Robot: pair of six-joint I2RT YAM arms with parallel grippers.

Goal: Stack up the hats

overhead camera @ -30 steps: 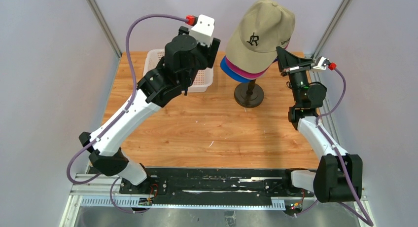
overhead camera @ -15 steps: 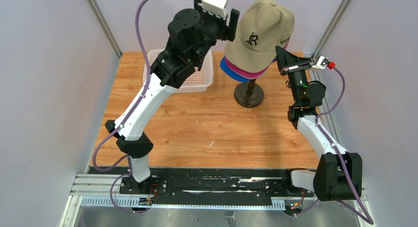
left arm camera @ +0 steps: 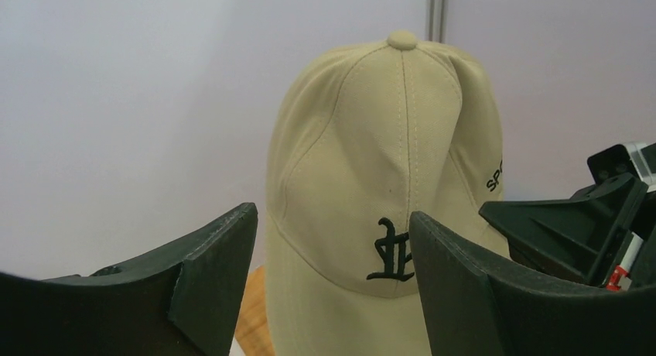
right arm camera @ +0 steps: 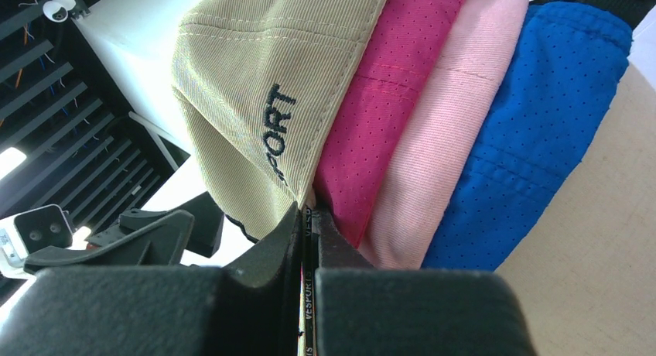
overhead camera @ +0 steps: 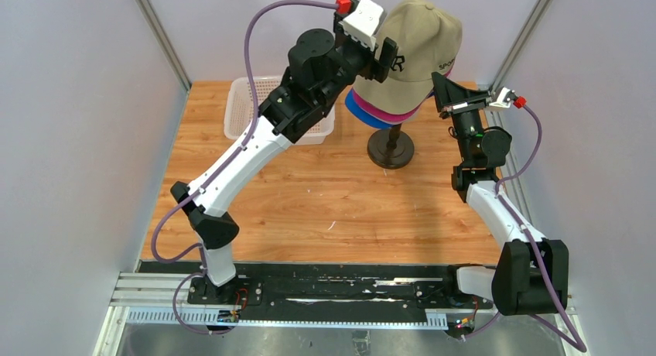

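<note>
White perforated basket sits on wooden table, beside dark round stand.

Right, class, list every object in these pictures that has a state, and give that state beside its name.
khaki cap, topmost of the stack on the stand, upright
magenta cap, stacked directly under the khaki
pink cap, stacked under the magenta
blue cap, stacked under the pink
left gripper, open, level with the khaki cap's front
right gripper, shut on a thin printed strap at the stack's edge
stand, upright
</note>
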